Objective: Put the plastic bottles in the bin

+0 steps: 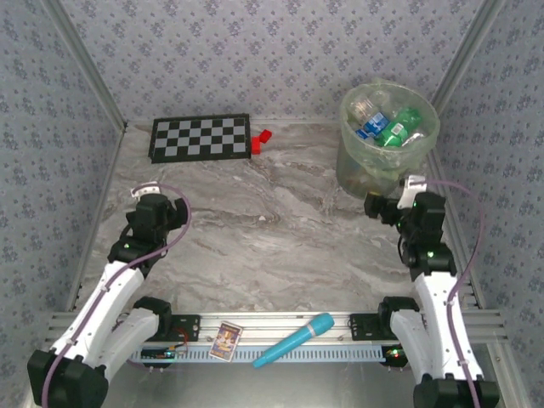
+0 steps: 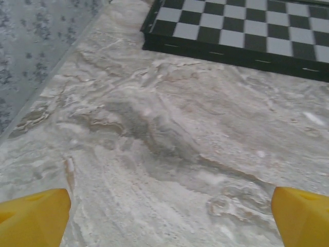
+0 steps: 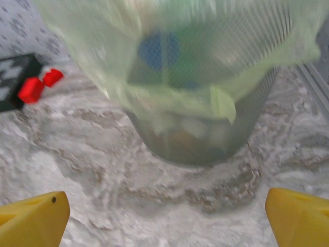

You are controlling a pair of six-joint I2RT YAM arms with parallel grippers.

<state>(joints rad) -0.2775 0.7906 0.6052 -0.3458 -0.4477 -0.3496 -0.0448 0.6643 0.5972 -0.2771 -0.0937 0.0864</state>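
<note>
Pale yellow-green, translucent: the bin (image 1: pixel 364 170) stands at the far right of the marble-patterned tabletop (image 1: pixel 272 238), upright and lined with a thin bag.

Plastic bottles (image 1: pixel 387 123) lie piled inside the bin. Clear and green bodies and blue labels can be made out, but the count cannot be told.

Right jaws: just in front of the bin on its near side, wide apart, nothing between them. In the right wrist view the yellow fingertips (image 3: pixel 33 221) sit at the two lower corners. The bin wall is straight ahead and blurred.

Left jaws: over the left half of the tabletop, well apart from the bin, wide and empty. In the left wrist view the fingertips (image 2: pixel 32 220) sit at the lower corners with bare marble between them.

A checkerboard mat (image 1: pixel 201 138) lies flat at the far left, with a small red block (image 1: pixel 261 140) touching its right edge. A turquoise microphone-shaped object (image 1: pixel 296 339) lies on the metal rail (image 1: pixel 340 350) between the arm bases, and a small card (image 1: pixel 226 341) lies just left of it.
</note>
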